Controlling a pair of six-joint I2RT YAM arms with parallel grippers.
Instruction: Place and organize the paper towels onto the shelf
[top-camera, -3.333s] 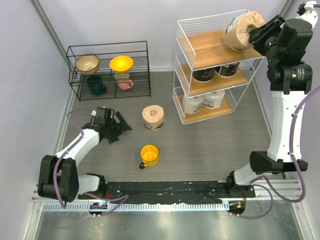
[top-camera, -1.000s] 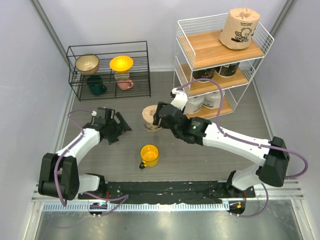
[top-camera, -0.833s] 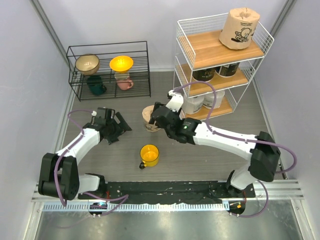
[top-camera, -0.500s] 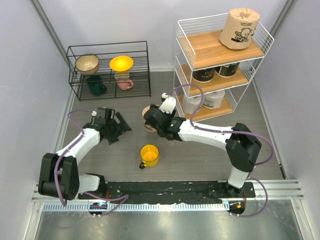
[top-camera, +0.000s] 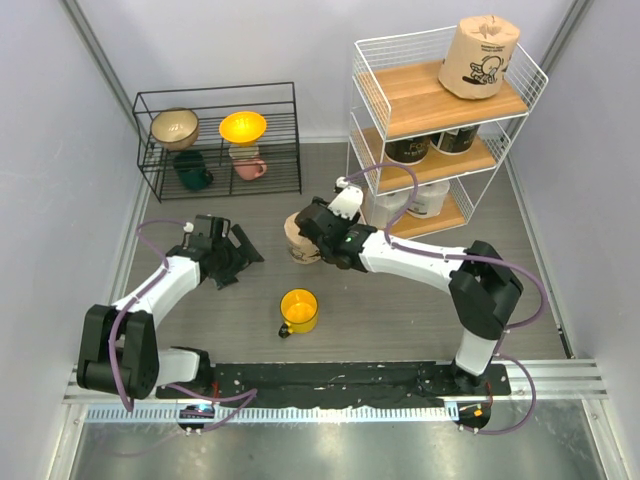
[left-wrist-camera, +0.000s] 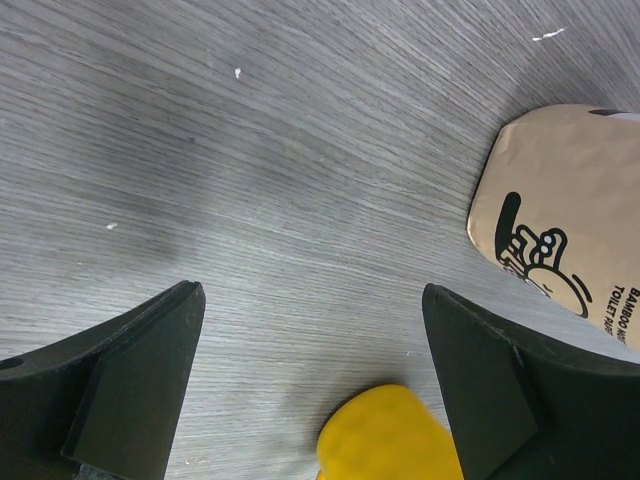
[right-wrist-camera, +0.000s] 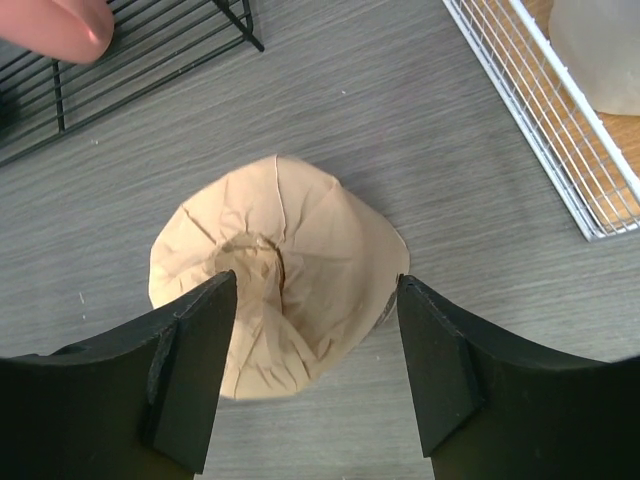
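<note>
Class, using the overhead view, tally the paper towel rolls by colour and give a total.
Tan rolls: 2
White rolls: 2
Black rolls: 2
Total: 6

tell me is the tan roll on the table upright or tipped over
Upright. The tan roll stands on end: the right wrist view looks down on its crimped round top.

Tan-brown roll (right-wrist-camera: 290, 250), crumpled top, on the grey wood-grain tabletop (left-wrist-camera: 300, 150), black cartoon print down its side. A second roll (top-camera: 480, 58), same tan and black, up on the white wire shelf (top-camera: 420, 100) with honey-coloured boards. Bright yellow mug (top-camera: 298, 308). Black wire rack (top-camera: 215, 92).
</note>
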